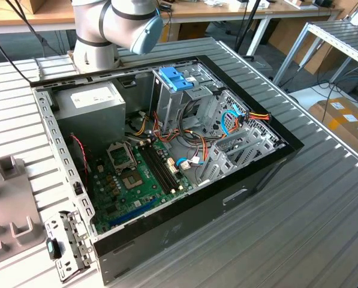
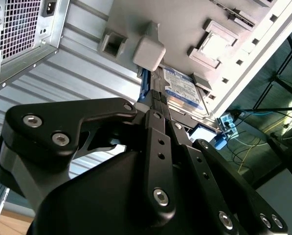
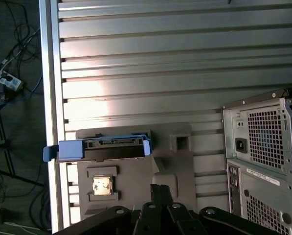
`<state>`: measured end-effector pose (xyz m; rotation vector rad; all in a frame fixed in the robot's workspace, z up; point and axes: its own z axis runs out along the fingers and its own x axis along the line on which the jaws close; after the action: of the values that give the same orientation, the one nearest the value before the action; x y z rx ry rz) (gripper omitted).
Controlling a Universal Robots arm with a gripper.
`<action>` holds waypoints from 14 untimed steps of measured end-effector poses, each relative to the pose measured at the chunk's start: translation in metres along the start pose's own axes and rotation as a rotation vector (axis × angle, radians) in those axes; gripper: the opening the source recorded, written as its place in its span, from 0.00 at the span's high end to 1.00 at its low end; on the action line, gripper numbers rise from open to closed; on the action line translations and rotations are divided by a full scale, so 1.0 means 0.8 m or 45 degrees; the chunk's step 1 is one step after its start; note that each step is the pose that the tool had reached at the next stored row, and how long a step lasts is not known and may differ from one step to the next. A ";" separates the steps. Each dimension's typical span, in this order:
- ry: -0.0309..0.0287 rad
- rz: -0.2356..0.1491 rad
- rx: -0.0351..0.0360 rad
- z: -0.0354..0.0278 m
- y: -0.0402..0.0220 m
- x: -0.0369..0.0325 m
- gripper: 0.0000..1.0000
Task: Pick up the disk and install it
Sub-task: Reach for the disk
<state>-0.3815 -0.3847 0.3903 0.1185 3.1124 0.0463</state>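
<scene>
Grey moulded plastic forms a holding tray (image 3: 177,164) that sits on the ribbed metal table (image 3: 160,58), close to the table's edge. The disk (image 3: 106,143) rests in a recess of this tray, clipped into a light-blue carrier (image 3: 67,151) whose ends stick out past the disk on either side. In the second wrist view its white label with the blue band faces outward. The recess seems meant to keep the disk at a fixed, known spot with its edges free for a grasp. A small square chip (image 3: 102,186) sits in a neighbouring pocket of the same tray.

Above the tray hangs the black gripper (image 3: 160,188). Its fingers look pressed together with nothing between them, near the disk but beside it rather than over it. The disk has not been picked up.

In the exterior view, the computer case (image 1: 184,225) lies on its side with the cover off, probably so its drive bays can be reached from above. Another light-blue bracket (image 1: 174,78) stands among them.
</scene>
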 end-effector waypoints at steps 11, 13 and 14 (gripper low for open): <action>0.0001 0.002 -0.0023 0.0047 0.0078 0.0367 0.89; 0.0000 0.002 -0.0024 0.0061 0.0136 0.0392 0.89; 0.0000 0.002 -0.0024 0.0066 0.0156 0.0421 0.89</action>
<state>-0.4140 -0.3696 0.3846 0.1211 3.1122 0.0492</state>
